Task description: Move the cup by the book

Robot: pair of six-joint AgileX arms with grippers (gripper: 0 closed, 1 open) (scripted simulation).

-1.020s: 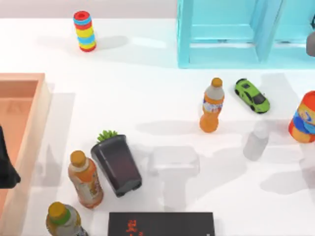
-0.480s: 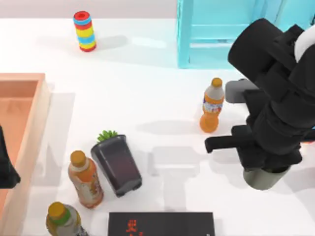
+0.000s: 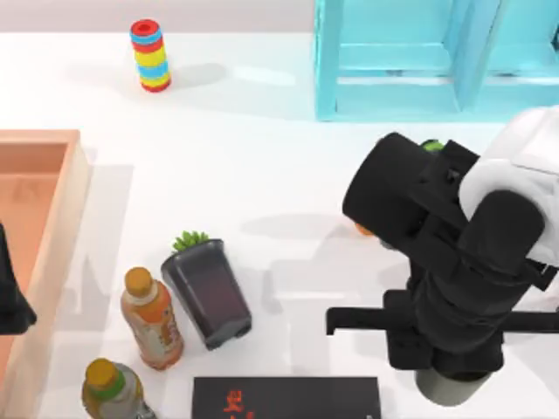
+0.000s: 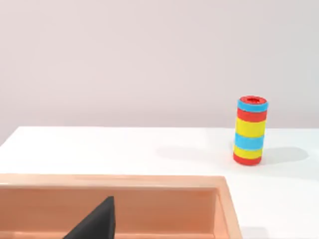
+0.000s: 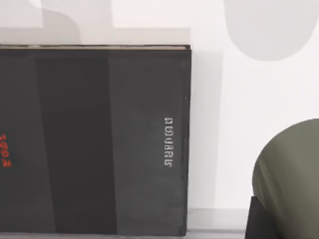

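The pale grey cup (image 3: 451, 392) hangs under my right gripper (image 3: 447, 374), which is shut on it near the table's front edge at the right. The black book (image 3: 286, 398) with red characters lies flat at the front edge, a short gap to the cup's left. In the right wrist view the book (image 5: 94, 139) lies close below, with the cup's rounded side (image 5: 291, 179) just off its right edge. My left arm (image 3: 9, 297) stays parked at the far left over the wooden tray.
A black plant pot (image 3: 207, 288) and two orange-capped bottles (image 3: 150, 319) (image 3: 112, 391) stand left of the book. A wooden tray (image 3: 39, 227) lines the left edge. A striped can (image 3: 150, 55) and a cyan shelf (image 3: 419, 61) stand at the back.
My right arm came in from the right, closed on the cup and carried it toward the front edge, leftward nearer the book. It now covers the orange bottle and the green car.
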